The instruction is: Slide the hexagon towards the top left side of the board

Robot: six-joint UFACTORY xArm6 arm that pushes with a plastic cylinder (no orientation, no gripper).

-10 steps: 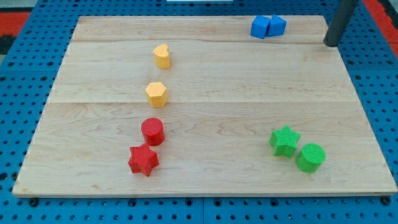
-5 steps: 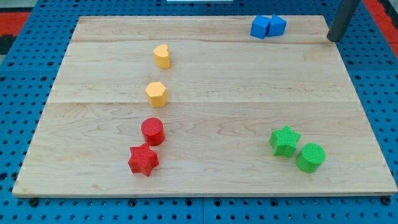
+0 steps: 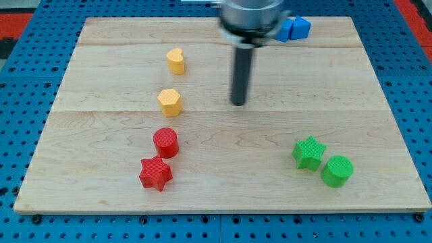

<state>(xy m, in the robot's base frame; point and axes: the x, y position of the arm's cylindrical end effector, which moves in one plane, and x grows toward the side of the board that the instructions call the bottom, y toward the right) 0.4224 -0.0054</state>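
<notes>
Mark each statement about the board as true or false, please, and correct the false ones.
1. My tip touches the yellow hexagon. False: it stands apart, to the view's right of it.
2. The red cylinder sits just above the red star. True.
3. The green star is at the view's top left. False: it is at the bottom right, beside the green cylinder.
4. The yellow heart lies above the hexagon. True.
</notes>
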